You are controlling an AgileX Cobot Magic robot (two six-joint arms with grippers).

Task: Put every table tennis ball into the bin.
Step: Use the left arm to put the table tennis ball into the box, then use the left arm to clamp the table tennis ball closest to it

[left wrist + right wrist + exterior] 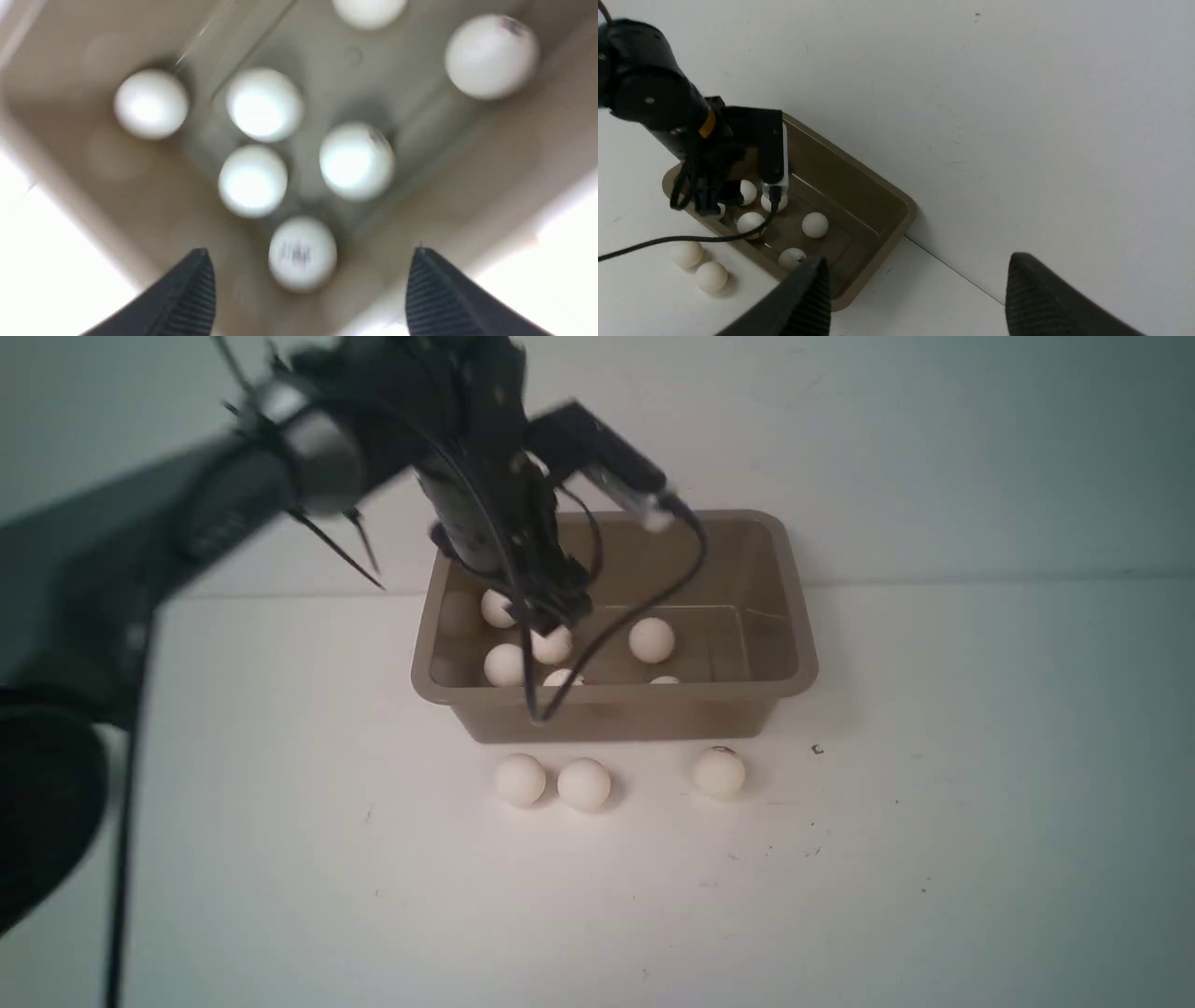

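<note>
The left jaws stand wide apart and hold nothing. They hang in the mouth of the bin [784, 616] at the end of the left arm [308, 457]. Straight below them, in the blurred left wrist view, the balls [264, 105] lie on the bin's floor. Seven show there, one of them cut by the picture's edge. A ball with a dark print [302, 254] sits in line with the gap between the jaws but beyond their tips, touching neither as far as the blur allows.

Three loose balls [583, 784] lie on the white surface [280, 849] just outside the bin's near wall, lower than the left jaws and on the robot's side of them. Two sit close together and the third ball [719, 771] lies apart from that pair.

The right jaws also stand apart and empty, raised well away from the bin.
</note>
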